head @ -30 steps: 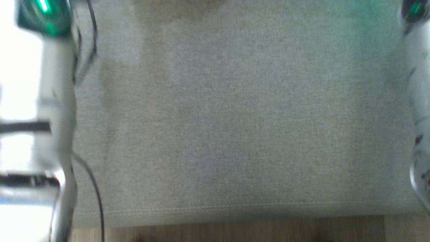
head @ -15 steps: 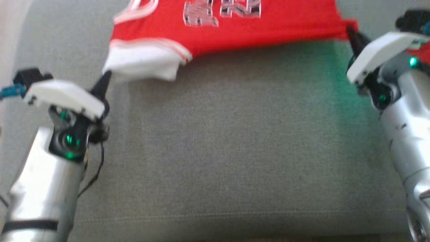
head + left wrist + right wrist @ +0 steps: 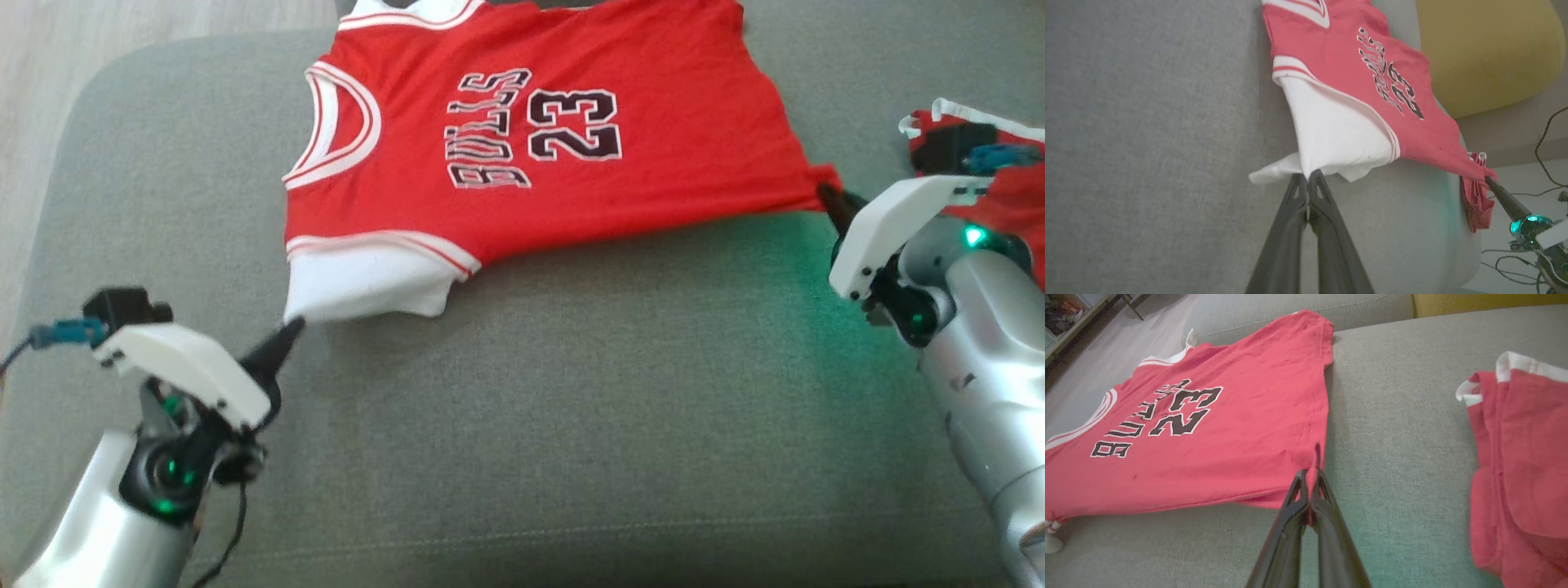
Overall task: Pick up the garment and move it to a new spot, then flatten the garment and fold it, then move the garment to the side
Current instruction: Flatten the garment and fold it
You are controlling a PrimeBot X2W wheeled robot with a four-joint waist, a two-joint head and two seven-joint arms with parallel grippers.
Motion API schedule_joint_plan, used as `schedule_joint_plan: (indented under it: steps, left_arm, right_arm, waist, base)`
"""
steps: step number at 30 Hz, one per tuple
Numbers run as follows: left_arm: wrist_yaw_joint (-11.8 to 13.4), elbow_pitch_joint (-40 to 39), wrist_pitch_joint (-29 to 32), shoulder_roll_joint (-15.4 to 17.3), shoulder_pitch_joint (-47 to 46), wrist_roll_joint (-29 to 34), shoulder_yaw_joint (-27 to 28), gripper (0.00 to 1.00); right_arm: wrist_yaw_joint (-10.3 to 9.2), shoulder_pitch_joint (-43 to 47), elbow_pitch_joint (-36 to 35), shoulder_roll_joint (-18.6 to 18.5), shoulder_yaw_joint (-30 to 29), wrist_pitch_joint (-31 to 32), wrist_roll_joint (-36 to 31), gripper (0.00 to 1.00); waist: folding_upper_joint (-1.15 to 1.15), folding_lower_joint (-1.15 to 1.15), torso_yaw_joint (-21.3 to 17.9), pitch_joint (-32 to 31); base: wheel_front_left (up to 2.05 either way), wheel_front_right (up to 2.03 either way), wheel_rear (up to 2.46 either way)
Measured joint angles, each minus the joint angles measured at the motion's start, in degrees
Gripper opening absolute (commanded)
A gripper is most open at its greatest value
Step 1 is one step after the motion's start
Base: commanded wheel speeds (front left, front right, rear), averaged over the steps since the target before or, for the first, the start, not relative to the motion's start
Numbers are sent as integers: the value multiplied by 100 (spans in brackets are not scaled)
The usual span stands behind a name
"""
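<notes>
Left gripper [image 3: 291, 326] and right gripper [image 3: 824, 190] pinch the jersey [image 3: 653, 171], top edge cropped.

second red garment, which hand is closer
Right. The right hand pinches the jersey corner beside the second red garment; the left hand holds the near white corner.
</notes>
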Motion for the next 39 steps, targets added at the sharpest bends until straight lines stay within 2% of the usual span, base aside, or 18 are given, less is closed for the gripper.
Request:
schedule_joint_plan:
  steps: [8,14,21,25,34,39]
  left_arm:
    - [-7,-688,775,332,715,-337,-233,0]
    - [60,-979,839,492,1011,-490,-111,0]
    - [210,-1077,639,508,1112,-589,135,0]
    - [249,-1205,652,530,1197,-670,202,0]
    - [249,-1522,1129,832,1603,-858,131,0]
    - [243,-1762,1583,1281,1990,-860,-22,0]
  right_arm:
    - [0,309,-320,-268,704,579,51,0]
    - [0,549,-720,-573,1194,1120,250,0]
    - [0,663,-926,-844,1261,1383,491,0]
    - [0,841,-1135,-853,1313,1583,712,0]
    - [0,1214,-1663,-1096,1537,2416,1040,0]
    - [0,1525,-2272,-1469,1811,3219,1371,0]
  waist:
    - [0,0,7,-178]
    - [0,1,-11,-324]
    - [0,1,-9,-435]
    - [0,1,-7,-486]
    - [0,1,-26,-649]
    - [0,1,-19,-782]
  base:
    - [0,0,0]
    - [0,0,0]
    - [0,0,0]
    - [0,0,0]
    - [0,0,0]
    - [0,0,0]
